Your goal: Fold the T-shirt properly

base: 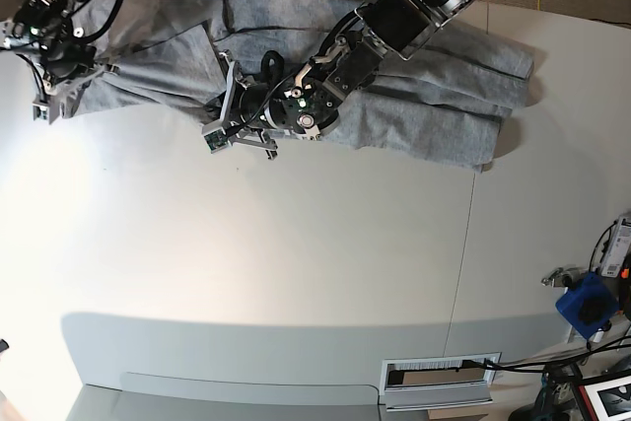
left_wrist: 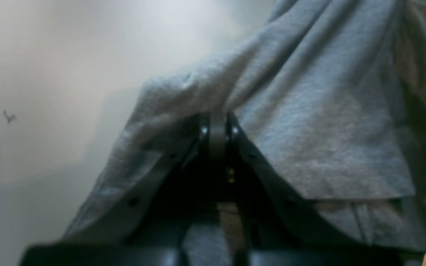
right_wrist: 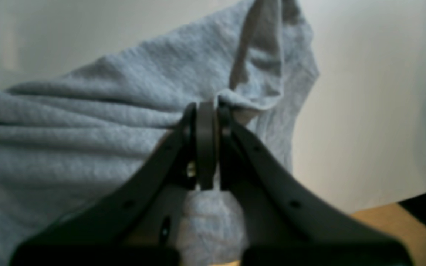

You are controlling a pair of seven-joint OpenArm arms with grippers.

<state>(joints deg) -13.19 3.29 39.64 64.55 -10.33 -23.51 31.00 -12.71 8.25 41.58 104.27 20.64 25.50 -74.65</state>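
We see one white table (base: 296, 263) filling the base view, and on its far edge one T-shirt (base: 434, 105), heather-grey and rumpled, stretched from left to right. Two arms reach over it. The left gripper (left_wrist: 218, 127) sits near the middle of the cloth in the base view; its jaws are pressed together with a fold of grey fabric pinched between them. The right gripper (right_wrist: 206, 111), at the far left corner, likewise has its jaws clamped on a bunched edge of the shirt. At the right edge we count one small blue object (base: 589, 305).
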